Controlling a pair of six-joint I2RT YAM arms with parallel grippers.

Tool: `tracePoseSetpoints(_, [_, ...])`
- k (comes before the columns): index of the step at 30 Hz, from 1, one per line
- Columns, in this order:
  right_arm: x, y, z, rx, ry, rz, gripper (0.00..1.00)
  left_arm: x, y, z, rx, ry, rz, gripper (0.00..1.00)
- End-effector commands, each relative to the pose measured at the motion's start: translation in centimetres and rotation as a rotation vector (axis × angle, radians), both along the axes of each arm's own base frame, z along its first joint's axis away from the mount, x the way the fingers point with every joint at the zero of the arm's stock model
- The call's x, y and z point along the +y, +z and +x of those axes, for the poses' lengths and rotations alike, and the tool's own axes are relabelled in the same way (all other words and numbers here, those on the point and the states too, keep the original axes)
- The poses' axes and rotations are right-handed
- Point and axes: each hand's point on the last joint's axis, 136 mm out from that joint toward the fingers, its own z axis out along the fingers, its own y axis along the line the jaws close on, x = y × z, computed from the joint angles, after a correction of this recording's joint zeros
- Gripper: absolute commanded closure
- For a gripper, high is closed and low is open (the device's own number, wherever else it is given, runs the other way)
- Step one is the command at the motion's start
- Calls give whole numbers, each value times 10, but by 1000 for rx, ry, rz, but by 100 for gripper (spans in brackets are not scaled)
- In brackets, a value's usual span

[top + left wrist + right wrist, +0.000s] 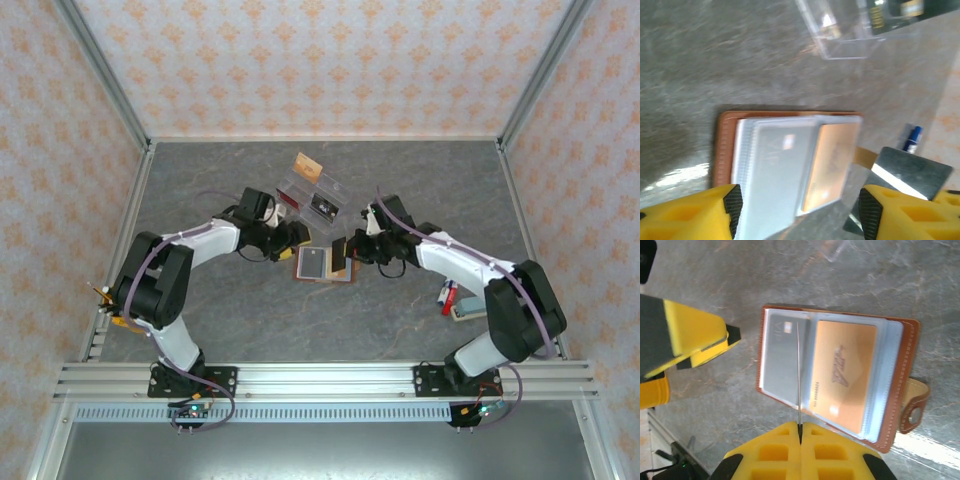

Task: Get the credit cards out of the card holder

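Observation:
The brown card holder lies open on the grey table between both arms. A tan-orange credit card sits in its right clear pocket and a grey card in its left one. My right gripper is shut on the edge of a black card, held up above the holder. My left gripper hovers open over the holder, its fingertips wide apart and touching nothing. Behind the holder lie a tan-orange card, a black card and a red card.
Clear plastic sleeves lie among the loose cards behind the holder. Pens and a small pad sit at the right by my right arm. A yellow-handled tool rests at the left edge. Patterned walls enclose the table.

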Motion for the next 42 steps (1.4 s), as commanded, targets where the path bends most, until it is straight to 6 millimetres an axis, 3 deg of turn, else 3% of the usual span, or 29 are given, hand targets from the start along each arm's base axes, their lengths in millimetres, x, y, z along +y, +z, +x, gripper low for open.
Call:
tracePoseSetpoints(1, [9, 35, 10, -81, 47, 90, 100, -8, 45, 10, -113, -7, -163, 26])
tracePoseSetpoints(7, [17, 78, 27, -126, 60, 310, 100, -19, 87, 8, -196, -31, -328, 17])
tracePoseSetpoints(16, [29, 124, 28, -180, 108, 458, 100, -42, 123, 14, -252, -64, -467, 18])
tracePoseSetpoints(23, [33, 154, 25, -211, 136, 528, 100, -51, 152, 5, -326, -81, -509, 56])
tracePoseSetpoints(29, [36, 160, 27, -203, 134, 555, 100, -52, 175, -1, -376, -81, -551, 93])
tracePoseSetpoints(32, [38, 158, 30, -185, 124, 573, 86, -51, 183, -3, -399, -73, -548, 100])
tracePoseSetpoints(36, [42, 162, 35, -177, 120, 612, 75, -51, 189, -3, -406, -65, -544, 100])
tracePoseSetpoints(42, [46, 169, 40, -179, 125, 644, 74, -51, 188, 4, -395, -34, -540, 100])
